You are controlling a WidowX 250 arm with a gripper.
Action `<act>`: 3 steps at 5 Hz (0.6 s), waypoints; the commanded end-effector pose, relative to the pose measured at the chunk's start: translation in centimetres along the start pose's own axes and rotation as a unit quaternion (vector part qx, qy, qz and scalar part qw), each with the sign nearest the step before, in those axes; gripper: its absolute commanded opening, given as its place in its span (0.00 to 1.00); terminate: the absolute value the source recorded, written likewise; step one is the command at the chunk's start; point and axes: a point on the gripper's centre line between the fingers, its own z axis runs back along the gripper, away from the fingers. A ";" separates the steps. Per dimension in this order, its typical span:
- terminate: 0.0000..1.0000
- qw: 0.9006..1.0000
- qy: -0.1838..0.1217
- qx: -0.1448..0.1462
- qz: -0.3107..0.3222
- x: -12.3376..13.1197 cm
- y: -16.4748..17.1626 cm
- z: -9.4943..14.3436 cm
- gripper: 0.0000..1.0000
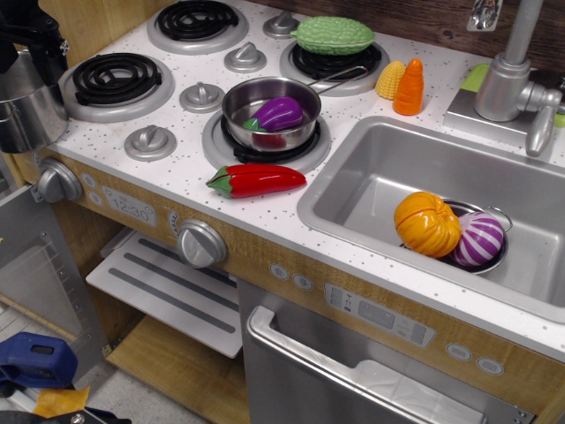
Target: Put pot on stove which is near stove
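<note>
At the far left edge, the gripper (35, 40) hangs over the pot (26, 106), which sits on the front left corner of the stove (190, 177) top, just beside the left coil burner (116, 79). The fingers are released. A pan (269, 110) holding a purple eggplant (281, 113) sits on the near burner. A red pepper (256, 180) lies beside it.

The pot (25, 106) and the tool (35, 40) above it are cut off by the left edge.
</note>
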 end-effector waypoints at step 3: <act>0.00 1.000 0.000 -0.010 -0.001 0.6 1.1 -0.9 1.00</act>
